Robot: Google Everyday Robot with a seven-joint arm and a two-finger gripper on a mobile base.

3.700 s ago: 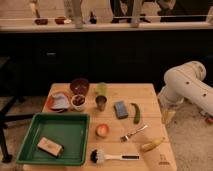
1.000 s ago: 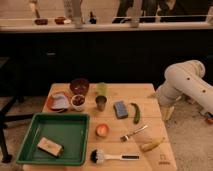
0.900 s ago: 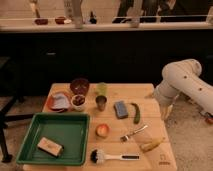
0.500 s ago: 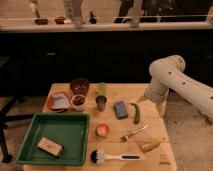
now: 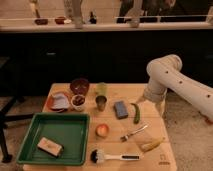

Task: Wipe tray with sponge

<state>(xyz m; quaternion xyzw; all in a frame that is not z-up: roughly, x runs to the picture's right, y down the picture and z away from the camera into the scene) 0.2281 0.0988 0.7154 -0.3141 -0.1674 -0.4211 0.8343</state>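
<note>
Above the tabletop's (image 5: 150,126) right edge, the gripper (image 5: 142,100) hangs with fingers spread, holding nothing; the sponge (image 5: 120,109) lies near its left; the tray (image 5: 70,132) sits front-left.

On the wooden table (image 5: 122,92): dark bowl (image 5: 79,85), orange-rimmed plate (image 5: 58,102), metal cup (image 5: 101,103), green vegetable (image 5: 136,113). Nearer edge: fork (image 5: 133,133), banana (image 5: 151,145), black-bristled brush (image 5: 112,157).

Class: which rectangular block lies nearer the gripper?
The blue-grey sponge; the gripper hovers just right of it. The tan block lies far off in the green tray.
</note>
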